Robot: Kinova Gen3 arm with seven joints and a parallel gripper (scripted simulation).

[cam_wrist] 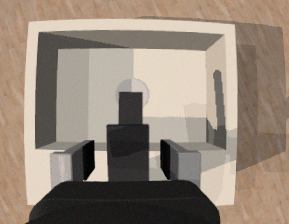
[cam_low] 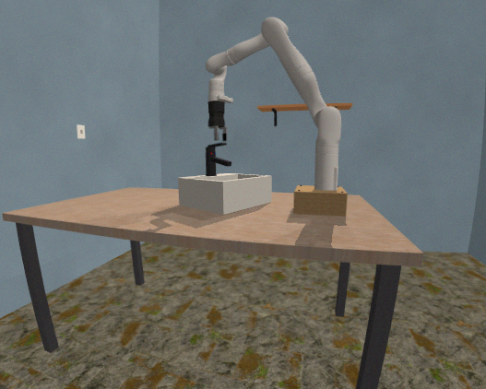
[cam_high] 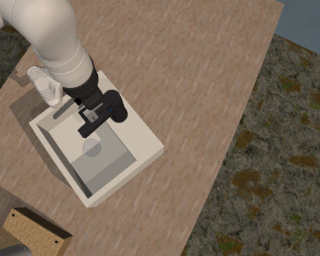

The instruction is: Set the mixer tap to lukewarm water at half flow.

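A black mixer tap (cam_low: 212, 161) stands on the rim of a white sink basin (cam_low: 225, 192). Its lever (cam_low: 216, 146) lies low and points out over the spout (cam_low: 223, 162). A red dot (cam_low: 211, 150) shows on the tap body from the side, and a blue dot (cam_high: 110, 110) from above. My gripper (cam_low: 219, 135) is open and empty. It points straight down, a little above the lever and apart from it. In the wrist view the two fingers stand either side of the dark lever (cam_wrist: 128, 151), with the spout (cam_wrist: 131, 107) beyond over the drain (cam_wrist: 132, 90). From above, the arm hides only a small part of the tap (cam_high: 116, 106).
The sink (cam_high: 95, 142) sits on a wooden table, with raised walls around a sunken basin. The arm's wooden base block (cam_low: 320, 200) stands beside the sink. A small shelf (cam_low: 304, 107) hangs on the wall behind the arm.
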